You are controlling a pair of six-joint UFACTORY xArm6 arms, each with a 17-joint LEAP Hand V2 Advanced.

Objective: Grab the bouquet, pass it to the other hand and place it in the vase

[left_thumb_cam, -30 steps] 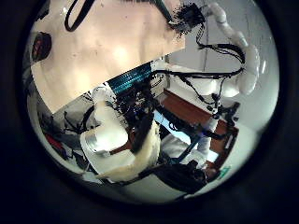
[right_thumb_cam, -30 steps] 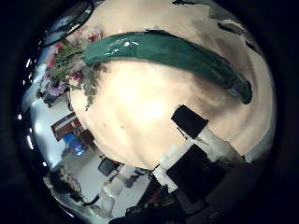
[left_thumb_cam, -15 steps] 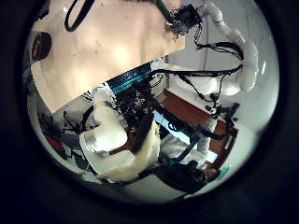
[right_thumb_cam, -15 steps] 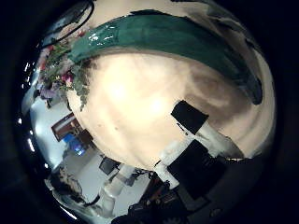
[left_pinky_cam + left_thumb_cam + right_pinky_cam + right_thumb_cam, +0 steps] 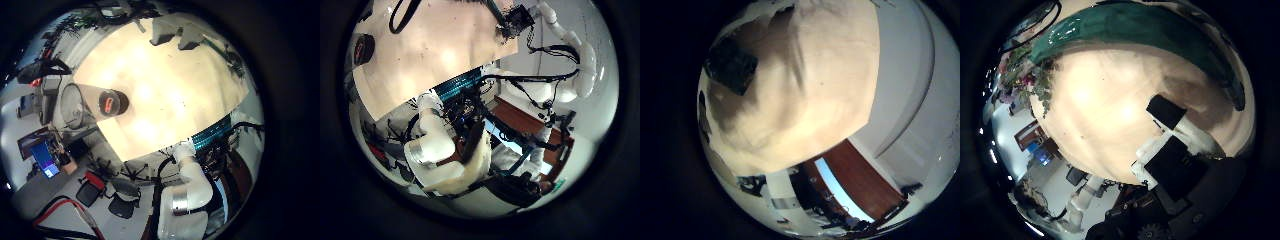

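Observation:
The bouquet lies flat on the table (image 5: 1110, 100), with its long wrapper (image 5: 1140, 35) stretched out and the flower heads (image 5: 1028, 78) at one end. My right hand (image 5: 1175, 135) hovers close above it; its fingers (image 5: 1165, 112) reach out straight and the wrapper lies apart from them. From the left thumb side palm view the right hand (image 5: 518, 20) is small and far off over the table's far part. The vase (image 5: 110, 101) stands upright near the table's edge, its mouth showing. My left hand (image 5: 170, 40) is high above the table, holding nothing.
The tabletop (image 5: 170, 85) is wide and bare between the vase and the bouquet. A dark blocky part (image 5: 735, 62) shows over the table in the right little finger side view. Chairs and room clutter (image 5: 95, 185) lie beyond the table's edge.
The right palm camera has come closer to the bouquet, so the wrapper now runs nearer the view's edge and looks larger. The left palm view has hardly shifted.

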